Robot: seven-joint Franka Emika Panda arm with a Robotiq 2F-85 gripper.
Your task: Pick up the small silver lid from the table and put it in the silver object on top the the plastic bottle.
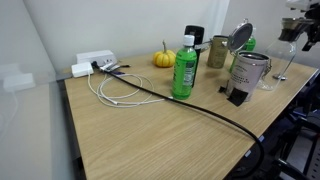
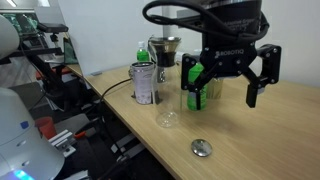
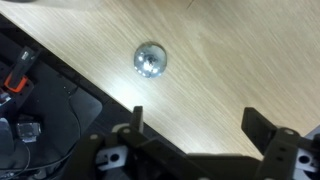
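The small silver lid (image 2: 203, 148) lies flat on the wooden table near its front edge; in the wrist view it (image 3: 150, 60) is a round shiny disc ahead of the fingers. My gripper (image 2: 222, 98) hangs open and empty above the table, above and slightly behind the lid; both fingers show spread apart in the wrist view (image 3: 197, 125). The clear plastic bottle (image 2: 168, 104) stands next to the gripper, with the dark-rimmed silver object (image 2: 166, 46) on its neck. The bottle also shows in an exterior view (image 1: 271, 77).
A pale printed can (image 2: 143, 83) with a tilted round lid (image 1: 241, 38) stands beside the clear bottle. A green bottle (image 1: 184, 68), a small pumpkin (image 1: 163, 59), a white power strip (image 1: 92, 65) and a black cable (image 1: 170, 98) are on the table. The table edge (image 3: 70, 75) is close to the lid.
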